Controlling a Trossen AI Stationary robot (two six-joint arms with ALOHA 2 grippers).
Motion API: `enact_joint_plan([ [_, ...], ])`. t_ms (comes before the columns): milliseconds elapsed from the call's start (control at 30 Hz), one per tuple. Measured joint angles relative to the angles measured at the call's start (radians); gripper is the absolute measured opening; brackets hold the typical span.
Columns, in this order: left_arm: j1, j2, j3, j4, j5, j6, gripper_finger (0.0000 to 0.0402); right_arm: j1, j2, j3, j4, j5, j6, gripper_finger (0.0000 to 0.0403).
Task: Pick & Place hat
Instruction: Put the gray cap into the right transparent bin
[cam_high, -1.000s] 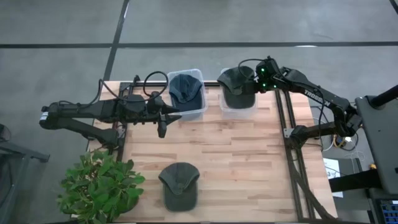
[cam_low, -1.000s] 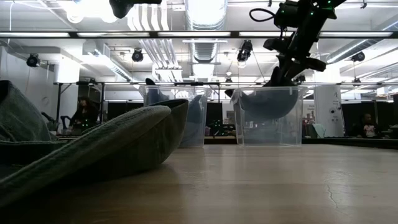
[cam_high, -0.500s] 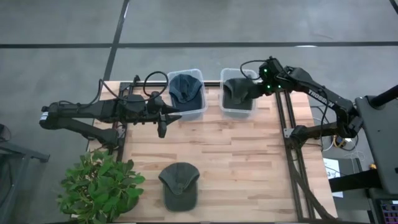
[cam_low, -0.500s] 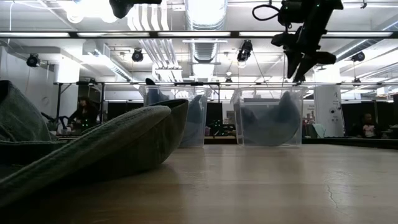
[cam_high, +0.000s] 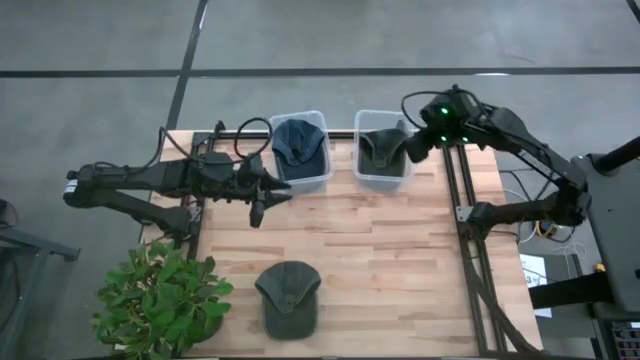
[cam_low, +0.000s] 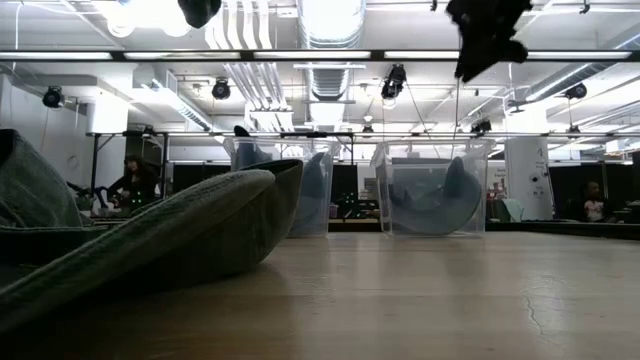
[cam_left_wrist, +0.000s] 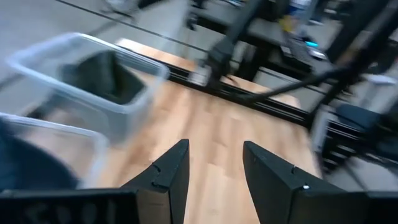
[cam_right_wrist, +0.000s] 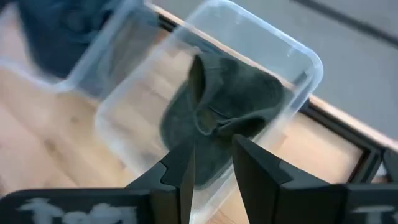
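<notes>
1. A dark green hat (cam_high: 381, 148) lies crumpled inside the right-hand clear bin (cam_high: 362, 176), at the top centre of the high view; in the right wrist view the same hat (cam_right_wrist: 227, 118) fills the bin's middle.
2. The right pincer (cam_high: 412, 150) hangs just above that bin's right edge, its fingers (cam_right_wrist: 180, 168) a little apart and holding nothing.
3. A blue hat (cam_high: 297, 143) sits in the left-hand clear bin (cam_high: 322, 181), just beside the first bin.
4. A third hat, green (cam_high: 289, 297), lies on the wooden table (cam_high: 380, 260) at the lower centre of the high view, well apart from both bins; it looms large at the left of the low view.
5. The left pincer (cam_high: 258, 208) hovers over the table near the blue hat's bin, fingers (cam_left_wrist: 168, 174) apart and empty.
6. A potted plant (cam_high: 160, 300) stands at the lower left corner of the table.
</notes>
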Motion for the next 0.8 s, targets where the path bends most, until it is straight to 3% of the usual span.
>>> enact_joint_plan([
  [100,-0.009,0.000,0.000,0.000,0.064,-0.029,0.0142,0.040,-0.067,-0.011,-0.010,0.000,-0.047,0.0098],
  [367,-0.038,0.036,0.000,-0.011,0.042,-0.172,0.0142,0.104,-0.317,-0.107,-0.003,-0.011,0.026,0.0095],
  [600,-0.057,0.111,0.000,-0.205,0.076,-0.336,0.0142,0.137,-0.456,-0.157,0.029,-0.026,0.110,0.0095],
  [700,-0.057,0.157,0.000,-0.301,0.118,-0.434,0.0142,0.138,-0.478,-0.168,0.030,-0.026,0.111,0.0089],
  [800,-0.056,0.213,0.000,-0.349,0.245,-0.499,0.0142,0.138,-0.483,-0.179,0.040,-0.026,0.108,0.0083],
])
